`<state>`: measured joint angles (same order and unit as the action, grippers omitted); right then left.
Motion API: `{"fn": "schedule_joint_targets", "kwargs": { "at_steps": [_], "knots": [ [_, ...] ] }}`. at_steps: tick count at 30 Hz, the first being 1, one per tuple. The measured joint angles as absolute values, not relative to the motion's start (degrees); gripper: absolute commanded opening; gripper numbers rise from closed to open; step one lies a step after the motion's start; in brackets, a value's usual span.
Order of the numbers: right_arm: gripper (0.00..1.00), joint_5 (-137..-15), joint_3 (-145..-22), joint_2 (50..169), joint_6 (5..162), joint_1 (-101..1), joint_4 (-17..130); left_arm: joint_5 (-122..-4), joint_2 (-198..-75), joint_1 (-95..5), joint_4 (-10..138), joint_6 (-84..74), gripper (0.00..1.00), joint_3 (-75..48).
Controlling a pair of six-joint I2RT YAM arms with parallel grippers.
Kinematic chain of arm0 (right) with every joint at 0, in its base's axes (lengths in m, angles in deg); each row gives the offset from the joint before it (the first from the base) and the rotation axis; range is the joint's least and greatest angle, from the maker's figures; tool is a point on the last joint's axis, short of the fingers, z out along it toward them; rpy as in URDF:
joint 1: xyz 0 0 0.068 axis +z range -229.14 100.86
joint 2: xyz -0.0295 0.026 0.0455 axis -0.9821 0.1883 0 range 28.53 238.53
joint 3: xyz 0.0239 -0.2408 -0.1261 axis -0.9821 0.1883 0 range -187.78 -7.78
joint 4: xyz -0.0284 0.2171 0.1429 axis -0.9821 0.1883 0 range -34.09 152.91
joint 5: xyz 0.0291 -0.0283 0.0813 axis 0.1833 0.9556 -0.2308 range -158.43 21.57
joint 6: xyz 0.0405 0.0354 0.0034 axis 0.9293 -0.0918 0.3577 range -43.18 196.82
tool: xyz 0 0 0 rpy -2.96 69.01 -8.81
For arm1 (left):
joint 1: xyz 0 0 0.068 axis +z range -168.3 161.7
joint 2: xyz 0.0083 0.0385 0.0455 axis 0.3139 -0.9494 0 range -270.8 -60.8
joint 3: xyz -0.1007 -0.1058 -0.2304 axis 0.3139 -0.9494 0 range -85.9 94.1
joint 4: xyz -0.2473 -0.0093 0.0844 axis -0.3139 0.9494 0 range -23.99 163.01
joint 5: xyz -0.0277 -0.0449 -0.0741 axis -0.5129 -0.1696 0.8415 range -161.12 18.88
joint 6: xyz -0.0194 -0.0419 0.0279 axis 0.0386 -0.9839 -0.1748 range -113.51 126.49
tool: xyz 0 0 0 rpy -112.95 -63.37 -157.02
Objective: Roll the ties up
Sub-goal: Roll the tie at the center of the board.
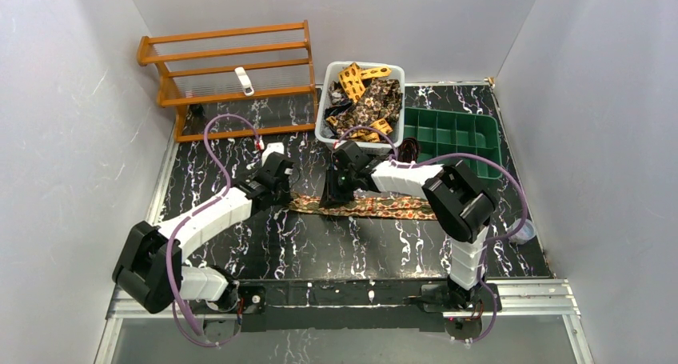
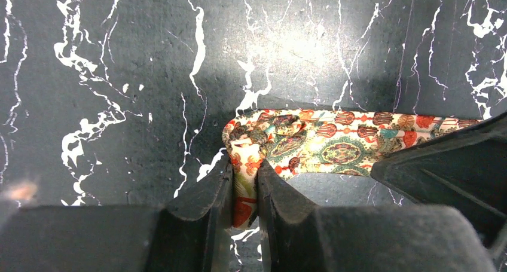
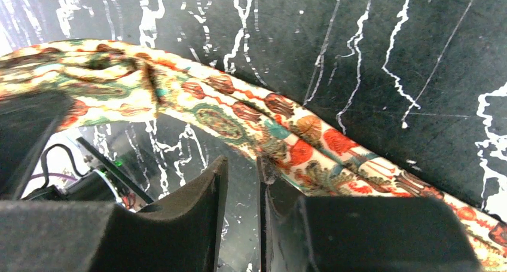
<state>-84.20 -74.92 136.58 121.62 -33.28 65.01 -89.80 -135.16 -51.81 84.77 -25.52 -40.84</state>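
Note:
One tie [image 1: 376,206], in a red-orange, cream and green print, lies flat across the middle of the black marble table [image 1: 320,248]. My left gripper [image 2: 244,171] is shut on the tie's [image 2: 341,141] left end, which is folded over and stands pinched between the fingers. My right gripper [image 3: 242,162] hovers low just right of it, its jaws a narrow gap apart with only table showing between them. The tie [image 3: 281,131] runs past its tips, and the right fingertip [image 3: 266,167] is at the fabric's edge. In the top view the left gripper [image 1: 283,191] and right gripper [image 1: 334,196] are close together.
A white basket [image 1: 324,128] at the back holds several more patterned ties [image 1: 369,100]. A green compartment tray [image 1: 456,136] sits to its right and a wooden rack [image 1: 228,68] stands at the back left. The right gripper's black finger [image 2: 445,158] enters the left wrist view.

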Motion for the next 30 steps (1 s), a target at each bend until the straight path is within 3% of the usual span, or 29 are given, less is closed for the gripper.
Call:
{"fn": "schedule_joint_targets", "kwargs": {
  "at_steps": [21,30],
  "knots": [
    [0.33,-89.2,-72.9,138.4,125.2,-33.3,60.1,-110.5,-147.4,-65.6,93.2,-22.8,0.15,-30.9],
    [0.34,-79.2,-61.9,124.5,129.7,-35.9,59.1,-115.3,-151.4,-68.5,95.3,-24.7,0.18,-28.2]
  ]
}}
